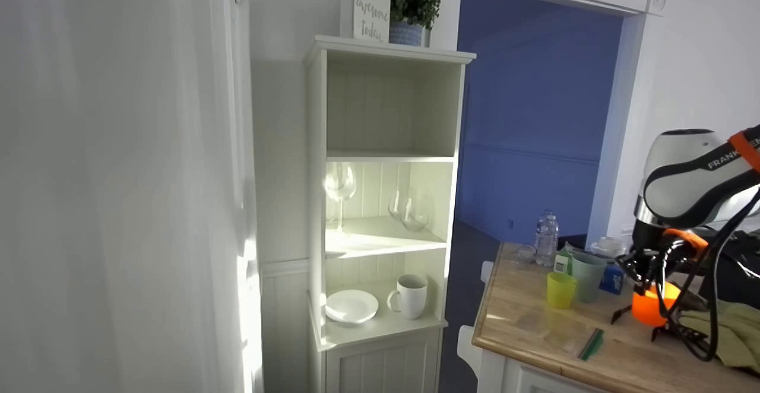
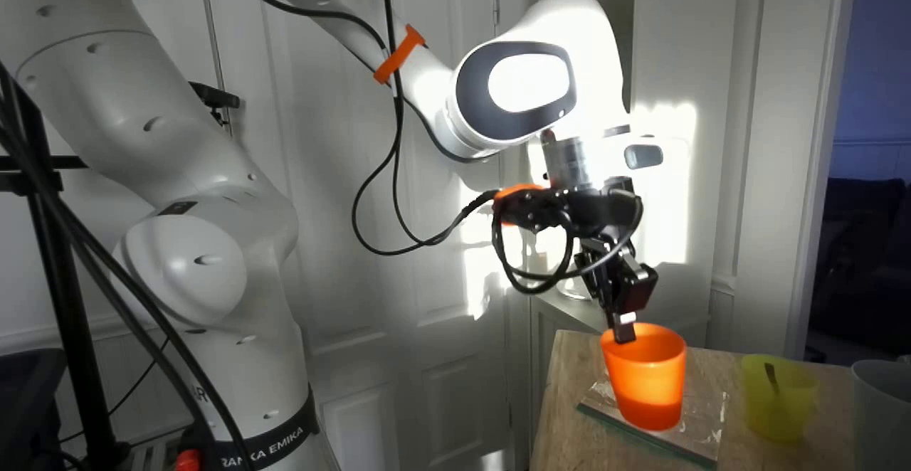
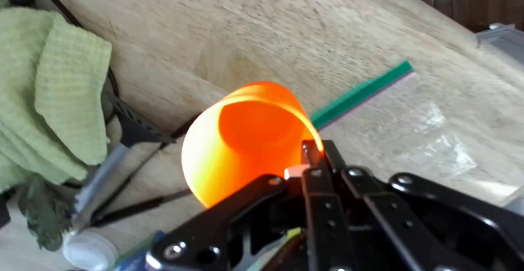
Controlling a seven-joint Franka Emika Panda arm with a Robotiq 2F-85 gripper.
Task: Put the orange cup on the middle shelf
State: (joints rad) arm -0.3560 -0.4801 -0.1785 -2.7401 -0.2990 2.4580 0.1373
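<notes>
The orange cup is held above the wooden counter; it also shows in an exterior view and the wrist view. My gripper is shut on the cup's wall at the rim, one finger inside and one outside. It also shows in both exterior views. The cup is slightly tilted, mouth up, and looks empty. The middle shelf of the white cabinet bears a stemmed wine glass at left and stemless glasses at back right. The arm and cabinet side hide this shelf in an exterior view.
The lower level holds a white plate and white mug. On the counter stand a yellow-green cup, a grey-green cup and bottles. A plastic bag, utensils and a towel lie near.
</notes>
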